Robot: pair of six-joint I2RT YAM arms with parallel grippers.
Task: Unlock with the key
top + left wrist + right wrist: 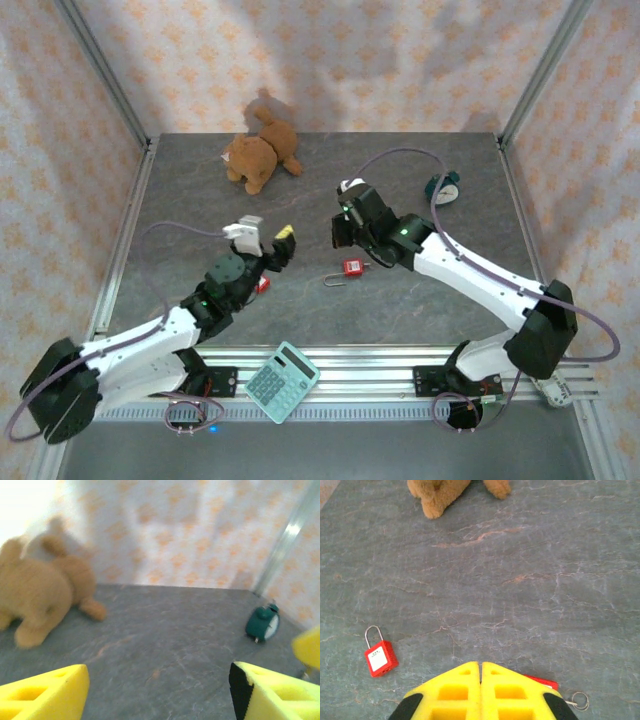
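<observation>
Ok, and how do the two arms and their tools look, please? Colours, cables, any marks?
Both arms have white links and black joints: left arm, right arm. A thin purple-grey cable runs along each. The left tool and right tool have yellow fingers with rectangular cut-outs and black patches. A small green light glows on each arm.

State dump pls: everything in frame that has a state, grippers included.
left gripper: open, empty.
right gripper: shut, nothing visible between its tips.
red padlock: lying flat, shackle looks closed, no key visible in it.
second red piece: mostly hidden behind the right gripper, cannot tell.
alarm clock: standing on the table.
teddy bear: lying on its side.
calculator: face up on the near rail.
</observation>
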